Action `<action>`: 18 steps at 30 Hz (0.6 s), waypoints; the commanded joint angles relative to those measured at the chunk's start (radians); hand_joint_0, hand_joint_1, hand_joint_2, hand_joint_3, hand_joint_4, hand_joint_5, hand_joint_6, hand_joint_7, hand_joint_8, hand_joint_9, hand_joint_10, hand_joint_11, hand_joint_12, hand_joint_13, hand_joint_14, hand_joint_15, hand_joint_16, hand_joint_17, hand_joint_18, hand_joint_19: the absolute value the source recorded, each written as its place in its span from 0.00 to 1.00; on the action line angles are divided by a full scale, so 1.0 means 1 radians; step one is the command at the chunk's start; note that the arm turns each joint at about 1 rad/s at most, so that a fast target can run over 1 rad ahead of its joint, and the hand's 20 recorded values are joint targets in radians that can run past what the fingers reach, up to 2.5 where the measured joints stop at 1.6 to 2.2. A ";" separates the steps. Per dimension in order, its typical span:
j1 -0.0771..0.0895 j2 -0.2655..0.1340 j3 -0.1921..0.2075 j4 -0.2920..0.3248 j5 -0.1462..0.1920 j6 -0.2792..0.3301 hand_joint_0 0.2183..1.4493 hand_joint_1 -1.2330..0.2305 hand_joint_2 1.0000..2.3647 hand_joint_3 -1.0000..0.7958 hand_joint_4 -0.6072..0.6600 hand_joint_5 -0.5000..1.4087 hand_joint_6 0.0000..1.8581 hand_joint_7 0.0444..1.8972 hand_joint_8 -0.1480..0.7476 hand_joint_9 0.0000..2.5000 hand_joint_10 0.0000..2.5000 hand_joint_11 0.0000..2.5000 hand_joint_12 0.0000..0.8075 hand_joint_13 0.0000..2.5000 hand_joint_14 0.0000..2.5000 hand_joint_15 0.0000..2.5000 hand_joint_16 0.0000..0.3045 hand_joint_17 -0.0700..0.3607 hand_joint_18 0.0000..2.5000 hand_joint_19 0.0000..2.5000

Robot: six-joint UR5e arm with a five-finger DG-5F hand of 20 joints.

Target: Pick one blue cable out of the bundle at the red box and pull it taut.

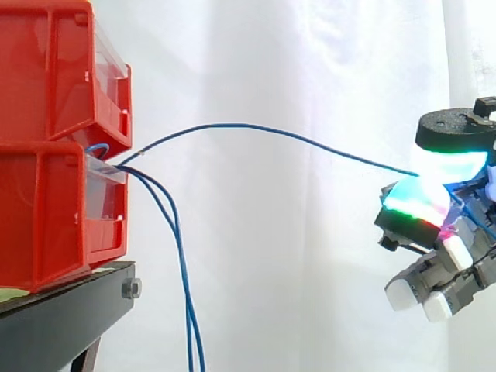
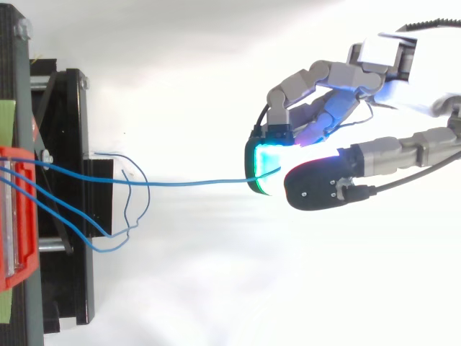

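Two stacked red bins (image 1: 54,139) sit on the black stand (image 1: 70,310) at the left. From between them, spare blue cables (image 1: 186,310) droop past the stand. One blue cable (image 1: 225,124) arcs gently rightward, clear of them, to the hand (image 1: 457,248), which pinches it between glowing thumb and fingertip pads (image 2: 268,162) before the white curtain (image 1: 310,271).

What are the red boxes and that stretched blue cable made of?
The red boxes look like hard moulded plastic: smooth, shiny walls with ribs. The blue cable is probably wire in a smooth plastic coat: it bends in a soft curve; its core is hidden.
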 commanded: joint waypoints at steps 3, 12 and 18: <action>0.000 0.000 0.000 -0.002 0.002 -0.002 0.36 0.26 0.02 0.62 0.45 0.19 0.48 0.60 0.60 0.38 0.00 0.21 0.44 0.24 0.00 0.08 0.16 0.42 0.24 0.07; 0.000 0.000 0.000 -0.002 0.002 -0.002 0.36 0.26 0.02 0.62 0.45 0.19 0.48 0.60 0.60 0.38 0.00 0.20 0.44 0.24 0.00 0.08 0.16 0.42 0.24 0.07; 0.000 0.000 0.000 -0.002 0.002 -0.002 0.36 0.26 0.02 0.62 0.45 0.19 0.48 0.60 0.60 0.38 0.00 0.20 0.45 0.24 0.00 0.08 0.16 0.42 0.24 0.07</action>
